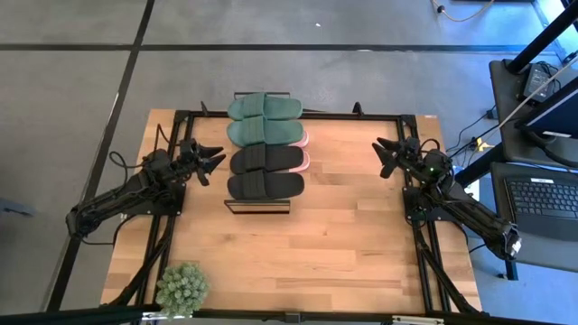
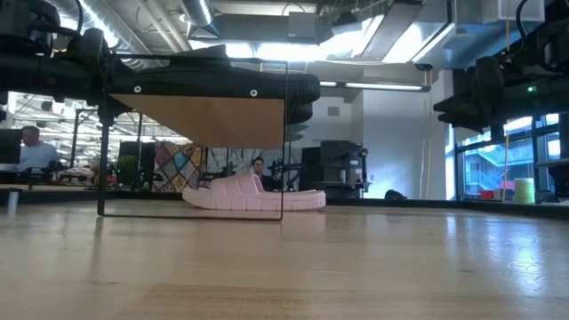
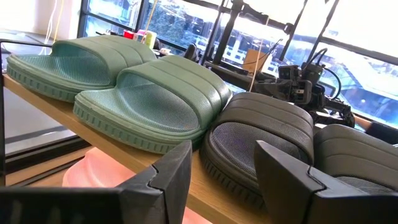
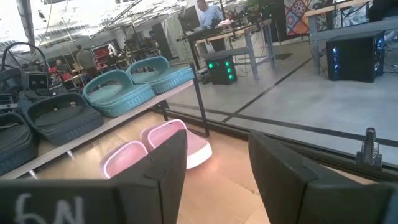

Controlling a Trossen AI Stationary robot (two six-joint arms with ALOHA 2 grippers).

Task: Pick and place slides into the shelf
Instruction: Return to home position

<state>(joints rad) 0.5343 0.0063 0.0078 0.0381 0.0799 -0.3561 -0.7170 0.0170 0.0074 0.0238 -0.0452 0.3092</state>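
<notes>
Tabletop point(image 1: 343, 244): left gripper point(image 1: 215, 159), right gripper point(image 1: 381, 155) flank shelf point(image 2: 222, 120).

A: How does the left arm stand?
B: The left arm point(image 1: 126, 194) is folded on its own side, with the forearm reaching inward. The left gripper point(image 1: 212, 162) points toward the middle. Its two fingers point(image 3: 165, 180) stand apart and there is nothing between them.
A: And the other one?
B: The right arm point(image 1: 461, 212) is bent in the same way, like a mirror. The right gripper point(image 1: 384, 155) also points toward the middle, with the fingers point(image 4: 280, 168) spread and holding nothing. The two grippers face each other, well apart.
</notes>
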